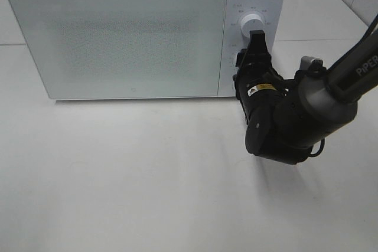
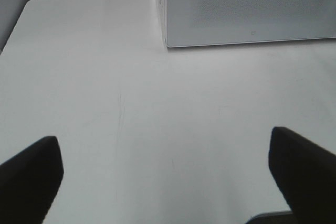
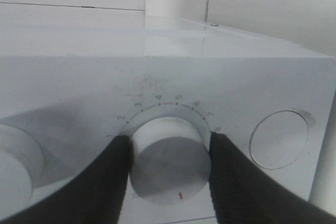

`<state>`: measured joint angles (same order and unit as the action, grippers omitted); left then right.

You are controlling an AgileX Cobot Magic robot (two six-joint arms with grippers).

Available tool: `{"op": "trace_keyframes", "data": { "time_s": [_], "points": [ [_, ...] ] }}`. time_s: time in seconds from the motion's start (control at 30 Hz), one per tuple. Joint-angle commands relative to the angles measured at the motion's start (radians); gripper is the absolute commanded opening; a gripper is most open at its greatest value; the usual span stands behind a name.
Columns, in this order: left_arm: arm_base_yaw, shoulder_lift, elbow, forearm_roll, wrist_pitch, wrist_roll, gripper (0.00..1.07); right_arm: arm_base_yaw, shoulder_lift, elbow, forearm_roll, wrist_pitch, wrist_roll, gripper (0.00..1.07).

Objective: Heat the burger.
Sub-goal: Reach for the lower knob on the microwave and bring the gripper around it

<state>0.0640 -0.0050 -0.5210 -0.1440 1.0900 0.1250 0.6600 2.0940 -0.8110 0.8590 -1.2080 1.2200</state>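
Right gripper is clamped on the timer dial, one finger on each flank, both touching. I pinch both sides because a dial won't turn otherwise. Numbered ticks ring it, so my read is this is the set-the-time step. The red mark on the dial face is too tiny to read against the scale.

Left gripper is spread wide, holding nothing, over bare table. I judge it's parked there because this step needs one arm.

Outward: the microwave sits at 12 o'clock on the table with its door shut and the control panel on its 3 o'clock side. The right arm comes in from 4 o'clock. From above, the gripper seems to cover the gripped dial. Only a second dial shows, at 12 o'clock of the tips. A round button beside the timer dial is untouched.

The burger isn't visible in any view. The door is frosted, so it's probably inside, but I can't confirm. The left arm is outside the high view.
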Motion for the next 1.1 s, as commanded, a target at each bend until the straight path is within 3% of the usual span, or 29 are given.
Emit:
{"op": "trace_keyframes", "data": {
  "time_s": [0.03,0.83,1.1],
  "points": [
    [-0.002,-0.005,0.003,-0.006,-0.014,-0.002,1.0,0.004,-0.013,-0.032,-0.188,-0.105,0.03,0.0],
    [-0.002,-0.005,0.003,-0.006,-0.014,-0.002,1.0,0.004,-0.013,-0.032,-0.165,-0.158,0.032,0.01],
    [-0.002,-0.005,0.003,-0.006,-0.014,-0.002,1.0,0.004,-0.013,-0.032,-0.124,-0.158,0.064,0.13]
  ]
}}
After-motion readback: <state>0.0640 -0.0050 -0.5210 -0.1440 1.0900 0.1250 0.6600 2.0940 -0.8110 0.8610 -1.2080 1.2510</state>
